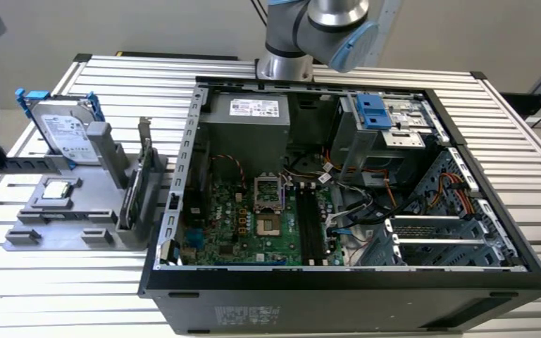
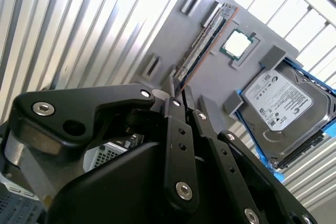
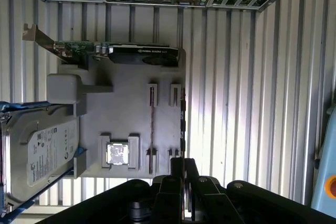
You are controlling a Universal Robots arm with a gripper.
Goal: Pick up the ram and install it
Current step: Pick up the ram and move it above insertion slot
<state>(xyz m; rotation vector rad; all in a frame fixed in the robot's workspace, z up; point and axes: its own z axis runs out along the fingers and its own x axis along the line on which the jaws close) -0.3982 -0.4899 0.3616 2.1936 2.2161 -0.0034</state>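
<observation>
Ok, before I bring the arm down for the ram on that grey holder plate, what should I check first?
1. The long thin dark ram stick stands on edge in the grey holder plate: ok.
2. The gripper is ready to grasp: not ok, its jaws are closed on another ram stick.
3. The gripper is lined up over the stick: cannot tell.
4. The black motherboard slots are free: ok, they look empty.
5. Neighbours are clear: ok, the square silver processor chip and the silver hard drive with blue rails sit apart from the stick.
</observation>
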